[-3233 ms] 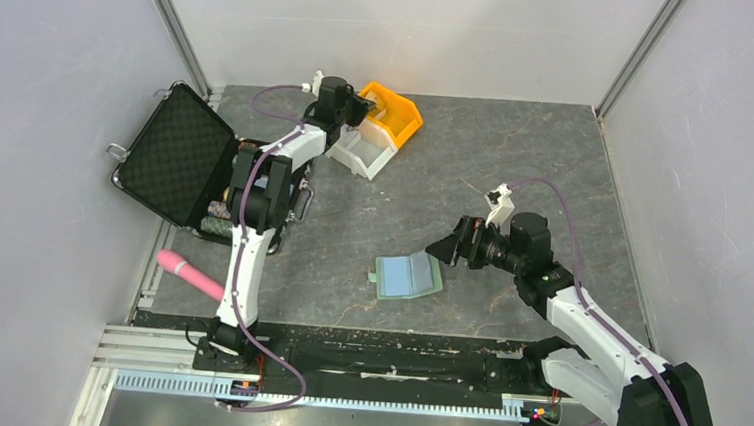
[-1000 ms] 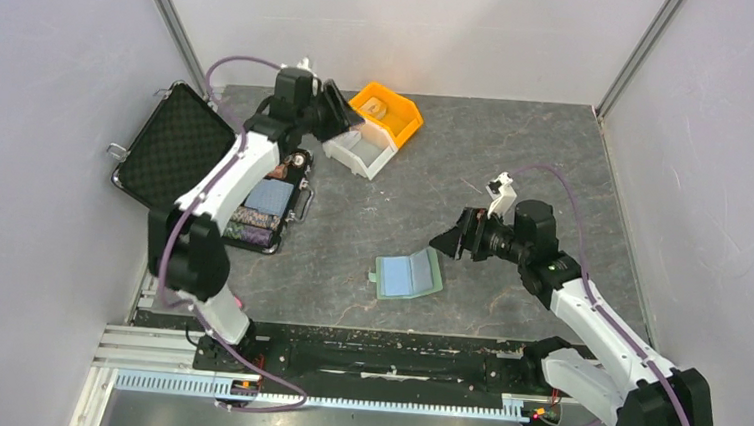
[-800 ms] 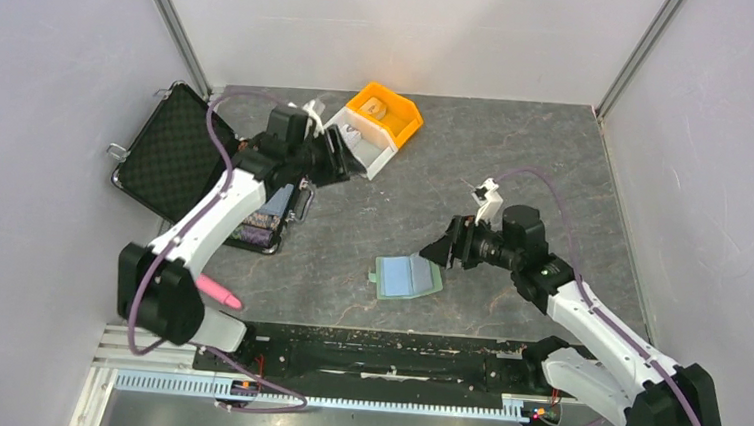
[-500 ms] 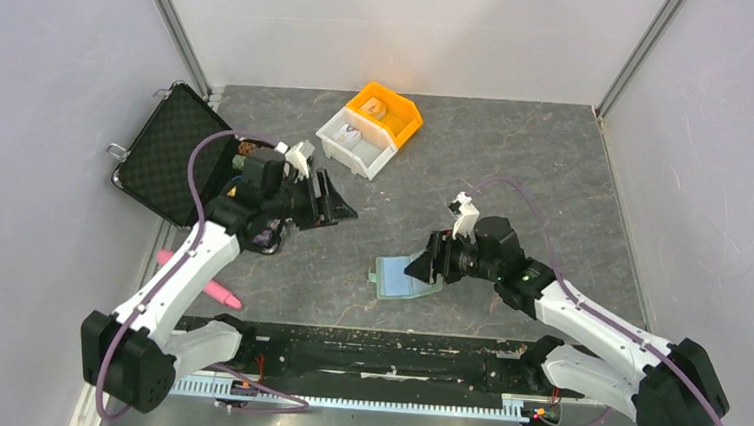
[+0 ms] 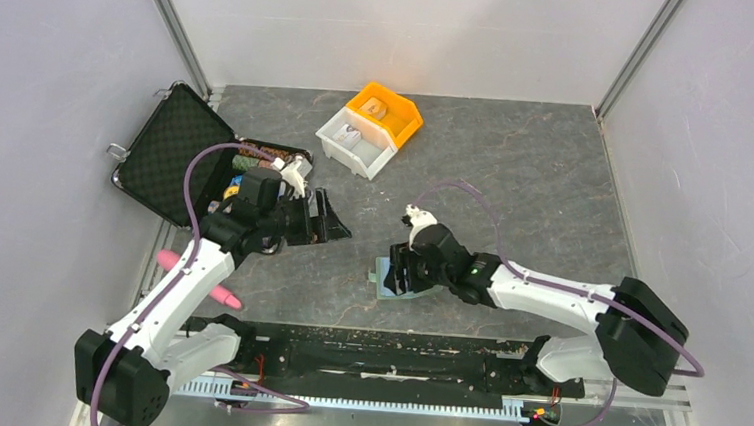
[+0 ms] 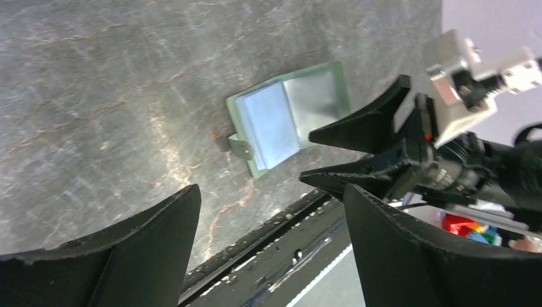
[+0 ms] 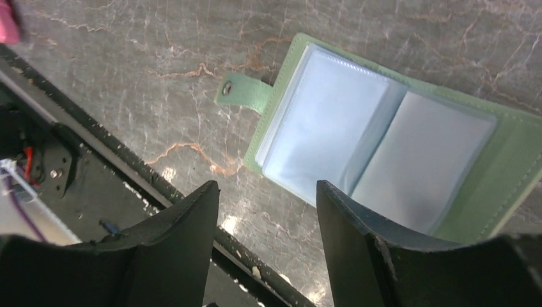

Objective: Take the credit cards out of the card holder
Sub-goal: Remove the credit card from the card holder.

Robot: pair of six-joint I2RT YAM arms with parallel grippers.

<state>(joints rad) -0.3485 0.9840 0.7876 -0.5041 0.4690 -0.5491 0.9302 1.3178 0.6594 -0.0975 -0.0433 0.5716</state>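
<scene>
The card holder (image 7: pixel 383 137) lies open and flat on the table, a pale green bifold with two clear pockets that look pale blue-grey and a snap tab (image 7: pixel 246 89) at its left. I cannot make out the credit cards inside the pockets. My right gripper (image 7: pixel 265 217) hangs open just over the holder's near edge, its right finger (image 7: pixel 383 249) above the pocket edge, with nothing between its fingers. From above it covers most of the card holder (image 5: pixel 382 280). My left gripper (image 5: pixel 338 218) is wide open and empty, left of the holder and pointed at it (image 6: pixel 287 118).
An open black foam-lined case (image 5: pixel 172 154) stands at the left. A white bin (image 5: pixel 356 143) and an orange bin (image 5: pixel 390 114) with a small tan piece in it sit at the back. A pink object (image 5: pixel 193 278) lies near the left front edge.
My left arm swung from the bins back toward the table's middle and opened wide. My right gripper moved left and down onto the card holder, its fingers narrowing somewhat.
</scene>
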